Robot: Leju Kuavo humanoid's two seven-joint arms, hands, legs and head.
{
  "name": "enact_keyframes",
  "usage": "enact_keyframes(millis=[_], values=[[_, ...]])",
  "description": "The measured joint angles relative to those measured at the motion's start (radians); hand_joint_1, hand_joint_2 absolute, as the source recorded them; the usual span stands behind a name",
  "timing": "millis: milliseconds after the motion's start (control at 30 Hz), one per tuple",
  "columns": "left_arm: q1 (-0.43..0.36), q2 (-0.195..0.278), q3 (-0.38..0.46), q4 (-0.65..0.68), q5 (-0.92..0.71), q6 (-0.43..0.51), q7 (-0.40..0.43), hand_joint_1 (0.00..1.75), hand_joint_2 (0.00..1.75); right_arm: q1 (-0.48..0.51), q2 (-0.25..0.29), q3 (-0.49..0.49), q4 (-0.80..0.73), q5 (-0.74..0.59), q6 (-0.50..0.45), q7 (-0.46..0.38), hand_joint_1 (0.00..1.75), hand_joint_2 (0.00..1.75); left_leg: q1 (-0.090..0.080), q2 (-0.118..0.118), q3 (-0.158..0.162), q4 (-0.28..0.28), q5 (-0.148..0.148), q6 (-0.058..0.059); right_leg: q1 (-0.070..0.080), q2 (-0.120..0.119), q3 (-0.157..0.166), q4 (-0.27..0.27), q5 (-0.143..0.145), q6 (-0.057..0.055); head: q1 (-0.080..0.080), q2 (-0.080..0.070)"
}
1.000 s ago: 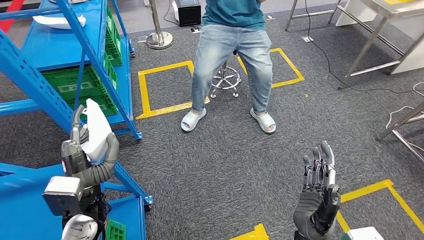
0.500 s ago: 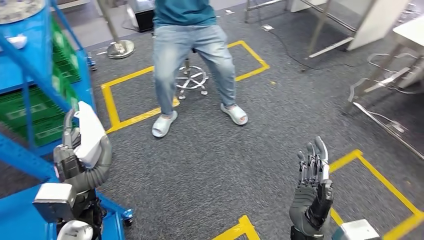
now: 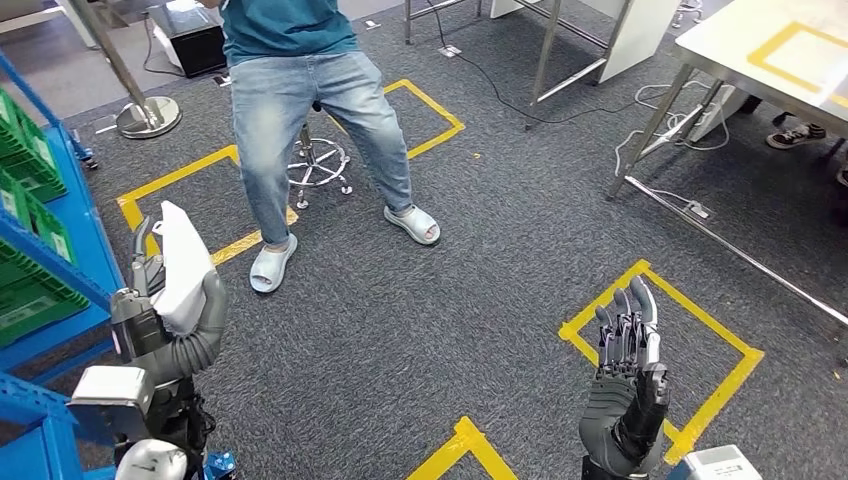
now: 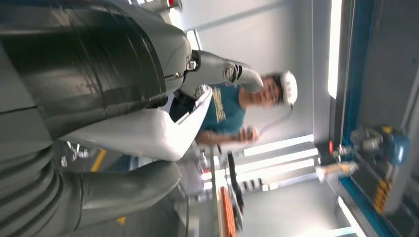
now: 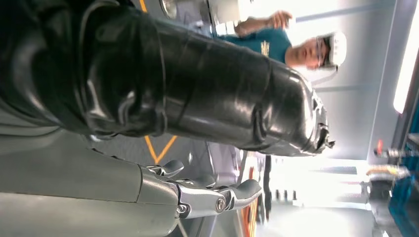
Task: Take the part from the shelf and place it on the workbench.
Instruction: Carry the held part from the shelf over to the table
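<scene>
Part, white and upright, is sitting in your left hand, whose fingers are clasping it above the carpet beside the blue shelf. Your right hand is hanging released, fingers apart, while a person is sitting ahead.

The part, a smooth white curved plastic shell with a tapered end, is held upright in the left hand, clear of the blue shelf at the left and above grey carpet. In the left wrist view the part is seen clamped between the thick grey thumb and the darker fingers, its pointed tip sticking out past them. The workbench, a pale steel-legged table with a yellow tape outline on top, is seen far off at the upper right.
</scene>
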Motion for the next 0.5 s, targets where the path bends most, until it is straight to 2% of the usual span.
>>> enact_keyframes(millis=[33, 67, 100, 167, 200, 233, 300, 333, 367, 400, 433, 467, 500], values=[[0.0, 0.0, 0.0, 0.0, 0.0, 0.0, 0.0, 1.75, 1.75, 0.0, 0.0, 0.0, 0.0, 0.0, 0.0, 0.0, 0.0, 0.0, -0.003, 0.017, -0.001, 0.001, -0.002, 0.002, 0.0, -0.004, -0.004, 0.02, -0.003, -0.001, 0.004, 0.0], [0.0, 0.0, 0.0, 0.0, 0.0, 0.0, 0.0, 1.75, 1.75, 0.001, 0.0, 0.0, 0.0, 0.0, 0.0, 0.0, 0.0, 0.0, -0.006, 0.032, -0.001, 0.003, -0.003, 0.003, 0.002, -0.008, 0.013, -0.004, 0.012, -0.004, 0.009, 0.0], [0.0, 0.0, 0.0, 0.0, 0.001, 0.0, 0.0, 1.75, 1.75, 0.001, 0.0, 0.0, 0.0, 0.0, 0.0, 0.0, 0.0, 0.0, -0.009, 0.047, 0.0, 0.004, -0.006, 0.004, 0.005, -0.017, 0.051, -0.066, 0.041, -0.01, 0.014, 0.0], [-0.001, 0.0, 0.0, 0.0, 0.001, -0.001, 0.0, 1.75, 1.75, 0.0, 0.0, 0.0, 0.0, 0.0, 0.0, 0.0, 0.0, 0.0, -0.014, 0.071, 0.004, 0.005, -0.01, 0.004, 0.019, -0.067, 0.132, -0.209, 0.08, -0.028, 0.017, 0.0], [-0.001, 0.0, 0.0, 0.0, -0.001, -0.001, 0.001, 1.75, 1.75, -0.001, 0.0, 0.0, 0.0, 0.0, 0.0, 0.0, 0.0, 0.0, -0.015, 0.083, 0.005, 0.005, -0.011, 0.002, 0.027, -0.087, 0.156, -0.253, 0.087, -0.036, 0.018, 0.0], [-0.001, 0.0, -0.001, 0.0, -0.003, -0.001, 0.003, 1.75, 1.75, -0.001, 0.0, 0.0, 0.0, 0.0, -0.001, 0.0, 0.0, 0.0, -0.015, 0.094, 0.006, 0.004, -0.011, -0.001, 0.033, -0.096, 0.162, -0.271, 0.086, -0.043, 0.018, 0.0], [-0.001, 0.0, -0.001, -0.002, -0.012, 0.0, 0.012, 1.75, 1.75, 0.0, 0.0, 0.0, -0.002, 0.0, -0.002, 0.0, 0.0, 0.0, -0.014, 0.118, 0.009, 0.001, -0.012, -0.008, 0.035, -0.073, 0.164, -0.282, 0.094, -0.05, 0.023, 0.0], [-0.002, 0.0, -0.002, -0.003, -0.017, 0.002, 0.019, 1.75, 1.75, 0.002, -0.001, 0.0, -0.002, 0.0, -0.003, 0.0, 0.0, 0.0, -0.014, 0.113, 0.01, 0.003, -0.018, -0.013, 0.031, -0.06, 0.17, -0.293, 0.1, -0.052, 0.025, 0.0], [-0.002, 0.0, -0.002, -0.005, -0.021, 0.004, 0.025, 1.75, 1.75, 0.003, -0.001, 0.0, -0.003, 0.0, -0.005, 0.0, 0.0, 0.0, -0.012, 0.091, 0.005, 0.019, -0.031, -0.018, 0.025, -0.048, 0.18, -0.305, 0.107, -0.055, 0.025, 0.0], [-0.003, 0.0, -0.002, -0.007, -0.025, 0.008, 0.031, 1.75, 1.75, 0.003, 0.0, 0.0, -0.003, 0.0, -0.006, 0.0, 0.0, 0.0, -0.009, 0.057, -0.011, 0.057, -0.054, -0.024, 0.017, -0.035, 0.189, -0.315, 0.115, -0.056, 0.023, 0.0], [-0.002, 0.001, -0.002, -0.008, -0.028, 0.011, 0.037, 1.75, 1.75, 0.002, 0.0, 0.0, -0.003, 0.0, -0.006, 0.001, 0.0, 0.0, -0.004, 0.017, -0.037, 0.117, -0.084, -0.03, 0.011, -0.023, 0.192, -0.32, 0.121, -0.056, 0.018, 0.0], [-0.001, 0.002, -0.002, -0.008, -0.03, 0.013, 0.041, 1.75, 1.75, 0.001, 0.0, -0.001, -0.003, 0.0, -0.007, 0.002, 0.0, 0.0, 0.002, -0.009, -0.069, 0.187, -0.113, -0.035, 0.007, -0.009, 0.191, -0.321, 0.124, -0.056, 0.012, 0.0], [0.001, 0.003, -0.003, -0.008, -0.031, 0.015, 0.045, 1.75, 1.75, 0.001, 0.0, -0.001, -0.002, 0.0, -0.007, 0.003, 0.0, 0.0, 0.007, -0.021, -0.098, 0.247, -0.131, -0.04, 0.003, 0.007, 0.188, -0.32, 0.126, -0.054, 0.006, 0.0]])
